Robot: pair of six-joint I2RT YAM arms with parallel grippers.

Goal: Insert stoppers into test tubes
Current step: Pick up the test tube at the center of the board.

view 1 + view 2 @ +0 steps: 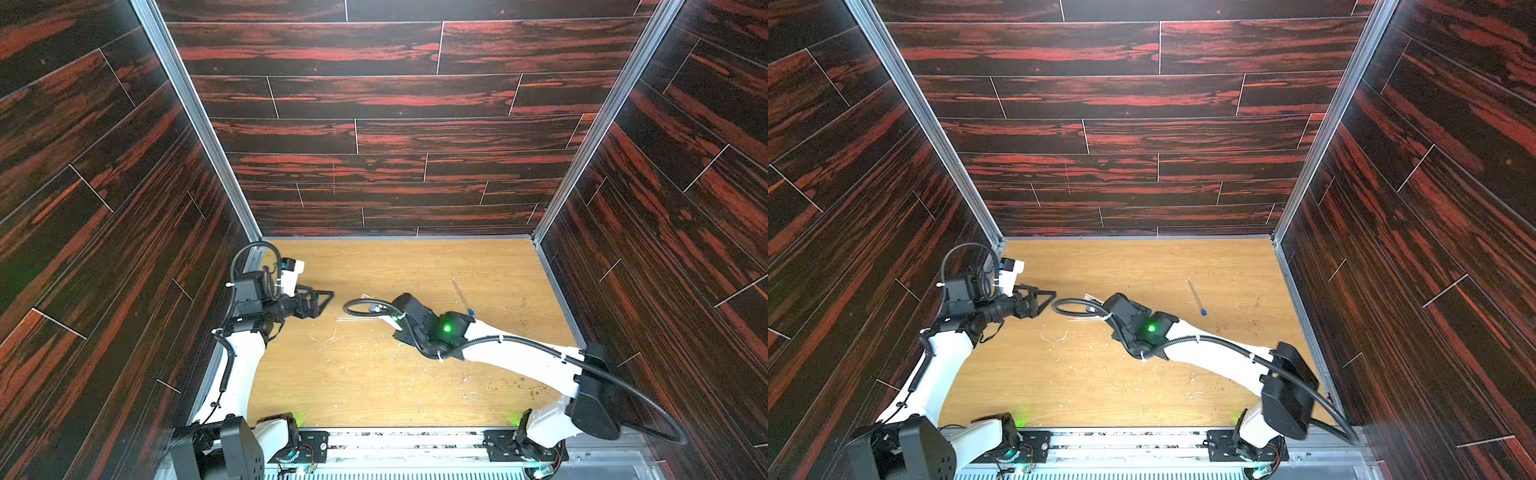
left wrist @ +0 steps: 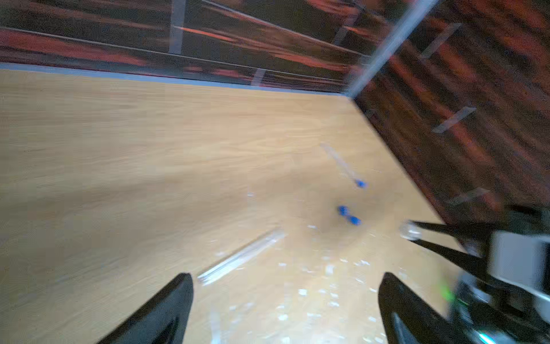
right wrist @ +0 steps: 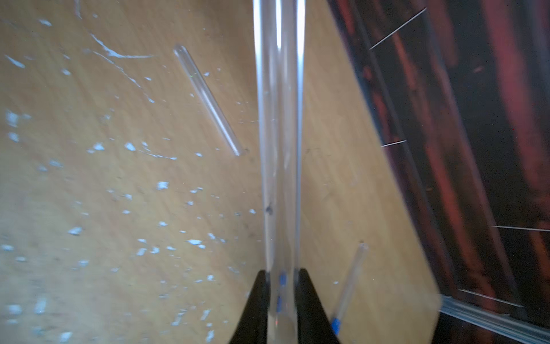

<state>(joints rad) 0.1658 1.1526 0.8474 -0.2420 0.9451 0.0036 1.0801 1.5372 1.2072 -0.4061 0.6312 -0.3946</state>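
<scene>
My right gripper [image 3: 281, 272] is shut on a clear test tube [image 3: 281, 134] that sticks straight out from its fingers. Seen from the left wrist, this gripper [image 2: 412, 231] points the tube's round end at the camera. Two loose blue stoppers [image 2: 342, 210] [image 2: 354, 220] lie on the wood nearby. Another test tube [image 1: 461, 293] lies toward the right wall with a blue stopper [image 1: 471, 311] in its end. An unstoppered test tube [image 1: 357, 319] lies on the floor between the arms. My left gripper [image 2: 285, 277] stands open and holds nothing, left of the right one [image 1: 326, 299].
The wooden floor [image 1: 415, 386] is scattered with pale flecks and scratches. Dark wood-patterned walls [image 1: 395, 124] close in the back and both sides, with metal posts at the corners. A black cable [image 1: 357, 307] loops out from the right wrist.
</scene>
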